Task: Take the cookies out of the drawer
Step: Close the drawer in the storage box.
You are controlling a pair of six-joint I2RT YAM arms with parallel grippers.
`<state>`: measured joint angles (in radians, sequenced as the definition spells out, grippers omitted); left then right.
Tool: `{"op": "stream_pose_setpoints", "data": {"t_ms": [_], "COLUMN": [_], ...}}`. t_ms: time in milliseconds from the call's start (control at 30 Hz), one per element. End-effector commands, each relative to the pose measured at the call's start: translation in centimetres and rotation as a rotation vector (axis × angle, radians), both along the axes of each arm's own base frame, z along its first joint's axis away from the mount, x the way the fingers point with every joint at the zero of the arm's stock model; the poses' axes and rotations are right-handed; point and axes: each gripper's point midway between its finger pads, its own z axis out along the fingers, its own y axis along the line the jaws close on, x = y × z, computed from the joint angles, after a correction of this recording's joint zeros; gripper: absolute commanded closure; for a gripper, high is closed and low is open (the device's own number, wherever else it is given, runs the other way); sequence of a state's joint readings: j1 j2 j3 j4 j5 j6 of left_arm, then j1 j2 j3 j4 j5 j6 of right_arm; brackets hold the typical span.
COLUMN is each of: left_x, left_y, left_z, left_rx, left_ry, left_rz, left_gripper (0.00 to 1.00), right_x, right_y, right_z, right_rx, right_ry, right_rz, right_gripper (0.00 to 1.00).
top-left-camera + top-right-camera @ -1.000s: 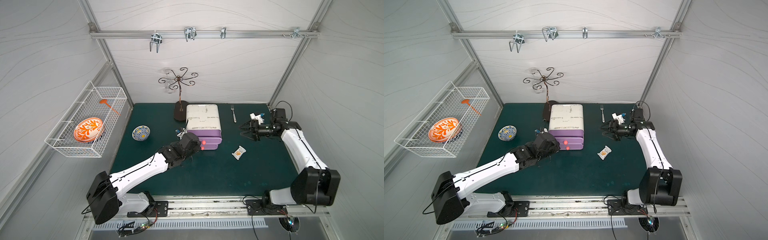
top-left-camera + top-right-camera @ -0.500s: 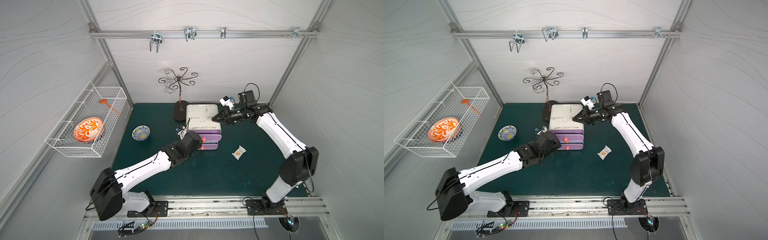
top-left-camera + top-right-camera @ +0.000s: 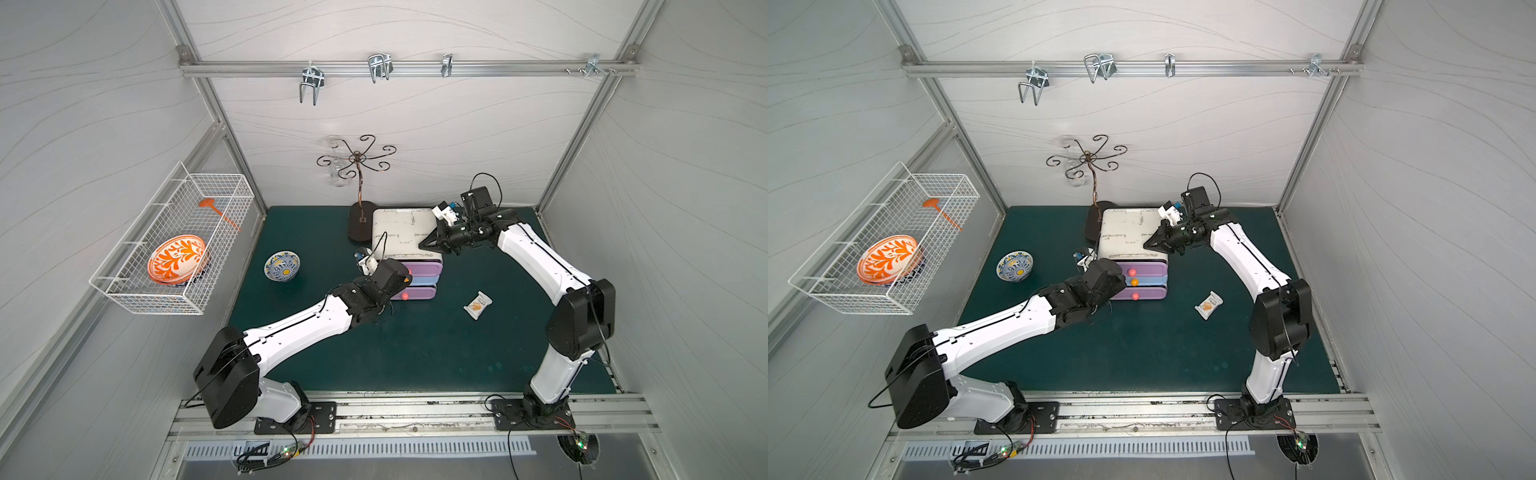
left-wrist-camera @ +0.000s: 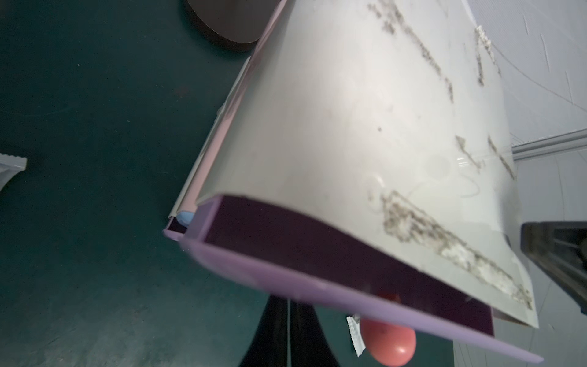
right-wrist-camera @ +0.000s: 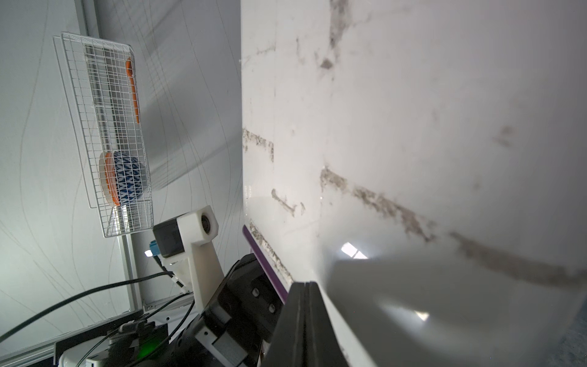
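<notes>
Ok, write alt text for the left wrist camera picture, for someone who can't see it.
Close view of a white-topped drawer unit on a green mat, its purple top drawer pulled slightly open and dark inside. Just past the drawer's front edge, the robot's closed left hand shows beside a round pink knob.

Reaching inward: white-and-black left arm (image 3: 299, 328) and right arm (image 3: 536, 257).
Jaws pressed together on both black left gripper (image 4: 289, 306) and black right gripper (image 3: 424, 245).
</notes>
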<state>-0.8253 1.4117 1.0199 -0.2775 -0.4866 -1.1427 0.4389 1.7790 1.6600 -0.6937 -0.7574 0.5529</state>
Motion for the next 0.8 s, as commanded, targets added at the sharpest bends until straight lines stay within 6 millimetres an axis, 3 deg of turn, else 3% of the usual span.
{"op": "stream_pose_setpoints", "data": {"t_ms": [0,200,267,367,467,567,633,700,767], "left_x": [1.8,1.9,1.4,-0.7,-3.8,-6.1,-7.1,-7.3,-6.6], "left_y": [-0.1,-0.4,-0.8,-1.5,-0.7,0.9,3.3,5.9,7.2], "left_z": [2.7,2.9,3.5,4.6,5.9,10.1,13.7,17.3,20.4], "left_rx": [-0.03,-0.04,-0.06,-0.13,-0.176,-0.219,-0.168,-0.109,-0.068], "left_ry": [-0.094,-0.083,-0.085,-0.066,-0.05,-0.122,-0.206,-0.317,-0.393], "left_rz": [0.067,0.069,0.018,-0.088,-0.159,-0.223,-0.221,-0.174,-0.181], "left_gripper": [0.85,0.61,0.59,0.56,0.53,0.51,0.5,0.46,0.41], "right_x": [-0.9,-1.2,-1.3,-1.3,-1.2,-1.3,-2.0,-3.0,-4.3], "right_y": [-0.1,-0.1,-0.1,-0.2,-0.2,-0.7,-1.8,-3.5,-5.2], "right_z": [-0.9,-1.1,-0.7,0.6,2.1,4.0,5.7,6.7,6.2], "right_rx": [-0.031,-0.031,-0.023,0.004,0.034,0.064,0.084,0.089,0.07], "right_ry": [0.014,0.026,0.017,-0.006,-0.03,-0.064,-0.094,-0.097,-0.065], "right_rz": [0.015,0.02,0.019,0.004,-0.004,-0.026,-0.052,-0.106,-0.187], "right_gripper": [0.94,0.94,0.93,0.92,0.89,0.84,0.76,0.61,0.51]}}
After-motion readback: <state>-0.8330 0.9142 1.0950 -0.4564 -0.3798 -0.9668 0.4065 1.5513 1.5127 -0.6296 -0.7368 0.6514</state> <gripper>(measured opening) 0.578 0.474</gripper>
